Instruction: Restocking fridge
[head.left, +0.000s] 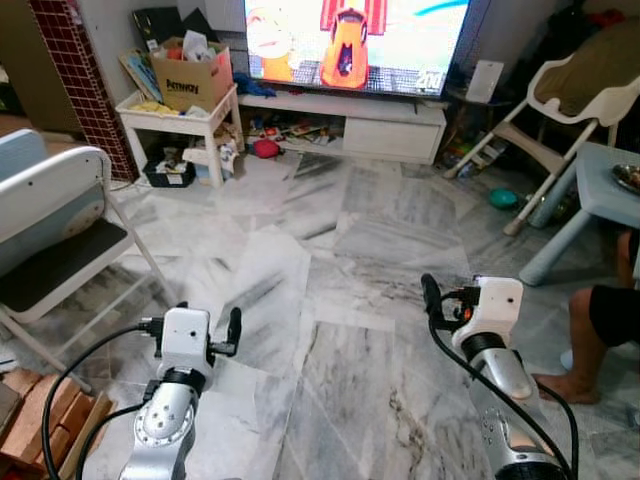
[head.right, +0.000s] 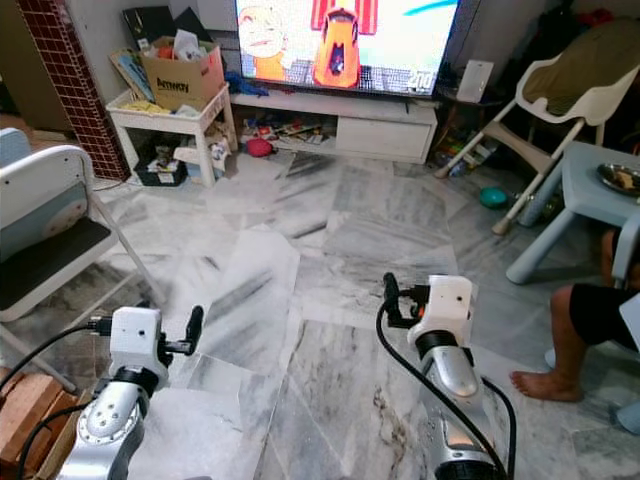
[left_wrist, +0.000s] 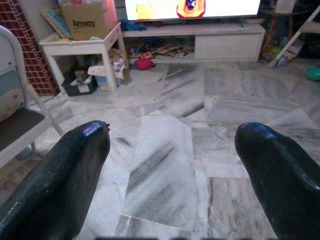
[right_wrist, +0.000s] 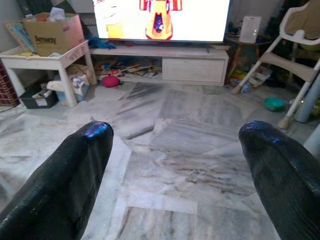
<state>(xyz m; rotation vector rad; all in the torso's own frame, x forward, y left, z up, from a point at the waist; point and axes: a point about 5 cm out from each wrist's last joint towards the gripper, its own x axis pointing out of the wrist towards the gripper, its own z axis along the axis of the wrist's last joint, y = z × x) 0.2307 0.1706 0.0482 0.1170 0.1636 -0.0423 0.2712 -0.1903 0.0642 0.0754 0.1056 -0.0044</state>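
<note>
Left gripper (left_wrist: 170, 150) and right gripper (right_wrist: 172, 150) held forward over marble floor (head.left: 330, 260), jaws wide apart, nothing held.

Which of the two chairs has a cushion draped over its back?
The tall white chair on the robot's right, beside the TV stand, with a tan cushion over its back. The chair on the robot's left has a bare white back.

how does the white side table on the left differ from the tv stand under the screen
The white side table stands on thin legs with open floor below; the tv stand is long, low and boxy with closed drawer fronts. The side table carries a cardboard box; the tv stand carries the television. Both are white, stand on the marble floor, and hold clutter underneath.
</note>
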